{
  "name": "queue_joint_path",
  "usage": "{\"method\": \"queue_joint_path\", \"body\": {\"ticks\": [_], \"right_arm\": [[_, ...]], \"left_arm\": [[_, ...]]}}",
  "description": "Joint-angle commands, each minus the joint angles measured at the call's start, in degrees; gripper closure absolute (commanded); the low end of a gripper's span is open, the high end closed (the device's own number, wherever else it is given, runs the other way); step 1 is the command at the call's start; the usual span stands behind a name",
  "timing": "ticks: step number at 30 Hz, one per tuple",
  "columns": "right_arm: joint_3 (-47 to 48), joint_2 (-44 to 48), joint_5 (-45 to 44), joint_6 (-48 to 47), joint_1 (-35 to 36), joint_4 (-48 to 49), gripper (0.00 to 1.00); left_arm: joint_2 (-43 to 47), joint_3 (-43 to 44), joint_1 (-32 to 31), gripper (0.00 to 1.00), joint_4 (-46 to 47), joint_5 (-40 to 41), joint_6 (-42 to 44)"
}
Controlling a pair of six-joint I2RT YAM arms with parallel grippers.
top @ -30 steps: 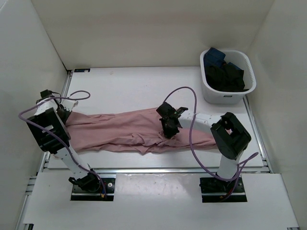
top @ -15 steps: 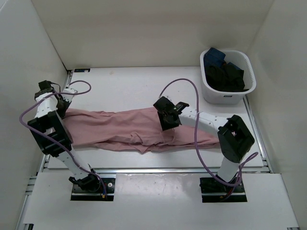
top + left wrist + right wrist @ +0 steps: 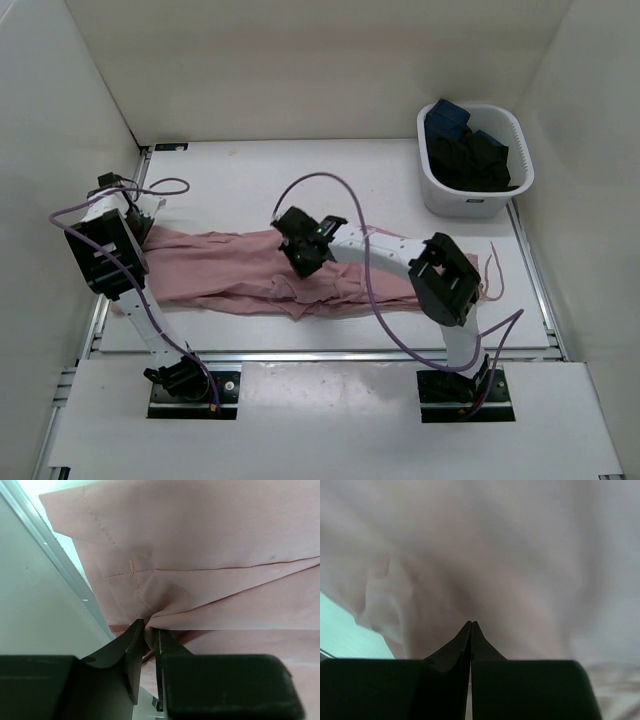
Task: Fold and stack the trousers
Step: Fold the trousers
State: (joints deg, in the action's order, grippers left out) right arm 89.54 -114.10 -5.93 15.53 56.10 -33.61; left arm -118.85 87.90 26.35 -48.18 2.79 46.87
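Trousers (image 3: 225,268) of dusty pink lie stretched along the table (image 3: 250,180), left gripper (image 3: 150,626) pinching one end, right gripper (image 3: 471,624) shut on nothing above the middle; thin cloth could slip from the left pinch and bunch if pulled unevenly.

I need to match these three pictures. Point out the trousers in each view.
Top external: trousers lie across the near table, left to right.
Left wrist: they fill the frame, pinched by the left gripper at bottom centre.
Right wrist: blurred pink fills the frame.
Shared landmark: the table, pale at top left in the left wrist view, lower left in the right wrist view.
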Motion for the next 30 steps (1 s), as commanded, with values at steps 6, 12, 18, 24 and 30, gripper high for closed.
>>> {"method": "queue_joint_path", "body": {"ticks": [6,12,18,24,30], "right_arm": [[-7.97,1.69,-3.0,-3.23,9.11,-1.2,1.0],[-10.26,5.03,-13.57,0.55,13.25,-2.07,1.0],[-16.2,14.14,-18.94,15.12,6.51,-3.4,0.18],[-32.62,44.68,-20.35,38.4,-7.82,-8.57,0.01],[-51.46,72.13,-20.35,55.65,-21.28,-8.24,0.01]], "left_arm": [[-0.94,2.1,0.11,0.76,0.9,3.89,-2.66],[-1.56,2.1,0.11,0.77,0.9,5.04,-3.72],[-1.04,0.44,0.11,0.52,0.9,5.56,-3.72],[0.01,-1.23,0.11,0.48,0.9,5.56,-3.72],[0.02,-2.9,0.11,0.45,-0.16,6.08,-3.1]]}}
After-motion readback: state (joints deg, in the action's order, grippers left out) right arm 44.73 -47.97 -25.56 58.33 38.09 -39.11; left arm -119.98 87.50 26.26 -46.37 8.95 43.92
